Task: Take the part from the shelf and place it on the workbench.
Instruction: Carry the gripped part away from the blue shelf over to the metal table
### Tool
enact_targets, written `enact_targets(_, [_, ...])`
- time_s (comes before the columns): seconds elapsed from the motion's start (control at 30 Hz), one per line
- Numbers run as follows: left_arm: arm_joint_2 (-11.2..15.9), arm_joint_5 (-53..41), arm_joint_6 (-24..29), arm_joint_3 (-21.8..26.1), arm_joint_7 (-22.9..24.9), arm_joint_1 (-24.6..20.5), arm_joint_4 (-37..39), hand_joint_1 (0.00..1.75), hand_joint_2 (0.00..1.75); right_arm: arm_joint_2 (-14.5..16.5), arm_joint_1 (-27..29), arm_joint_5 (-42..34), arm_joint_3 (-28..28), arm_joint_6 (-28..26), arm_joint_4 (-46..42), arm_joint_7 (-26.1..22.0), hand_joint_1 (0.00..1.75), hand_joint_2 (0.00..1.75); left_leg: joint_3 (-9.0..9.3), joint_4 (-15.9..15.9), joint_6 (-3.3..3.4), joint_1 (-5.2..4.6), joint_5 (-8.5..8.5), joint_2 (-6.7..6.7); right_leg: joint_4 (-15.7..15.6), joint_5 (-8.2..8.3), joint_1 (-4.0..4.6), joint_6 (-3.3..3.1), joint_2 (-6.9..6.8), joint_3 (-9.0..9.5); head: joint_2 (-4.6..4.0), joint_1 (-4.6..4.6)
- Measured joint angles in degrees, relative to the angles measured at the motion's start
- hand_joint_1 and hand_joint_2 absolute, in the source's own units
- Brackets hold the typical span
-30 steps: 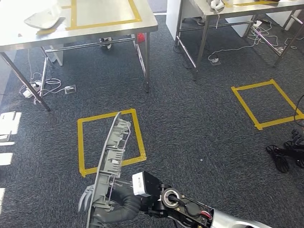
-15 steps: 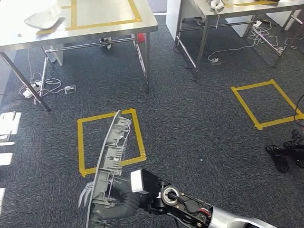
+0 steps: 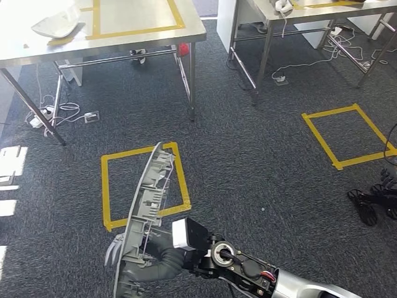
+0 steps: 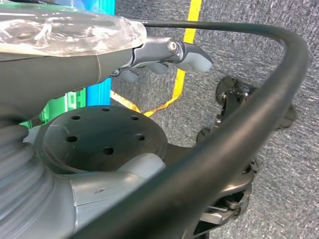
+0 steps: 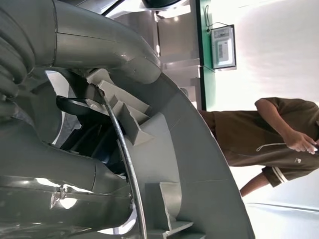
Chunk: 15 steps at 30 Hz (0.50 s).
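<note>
1. The right hand (image 3: 140, 261) grips the part (image 3: 142, 214), a long curved grey plastic piece, at its near end, fingers and thumb wrapped around the ribbed inner side, so the piece rises up and away over the carpet (image 3: 243, 161).
2. That low grip probably keeps the long part clear of the robot's body while it is carried.
3. The part hangs in the air above the yellow tape square (image 3: 142, 186), well short of the workbench (image 3: 140, 25) at the far left, so placing is not yet done.
4. The left hand (image 4: 165, 52) hangs over the floor with fingers stretched out, holding nothing.
5. The workbench carries a pale tray-like piece (image 3: 56, 25) beside its own yellow outline; I cannot tell whether anything lies in it.
6. A person (image 5: 270, 134) stands beyond the part in the right wrist view.
</note>
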Motion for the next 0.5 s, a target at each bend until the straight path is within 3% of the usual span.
enact_targets(0.5, [-0.17, 0.92, 0.62, 0.04, 0.38, -0.01, 0.00, 0.00, 1.75, 0.00, 0.14, -0.21, 0.02, 0.04, 0.02, 1.21, 1.75, 1.75, 0.00, 0.00, 0.00, 0.00, 0.00, 0.00, 0.00, 0.00, 0.00, 0.00, 0.00, 0.00, 0.00, 0.00])
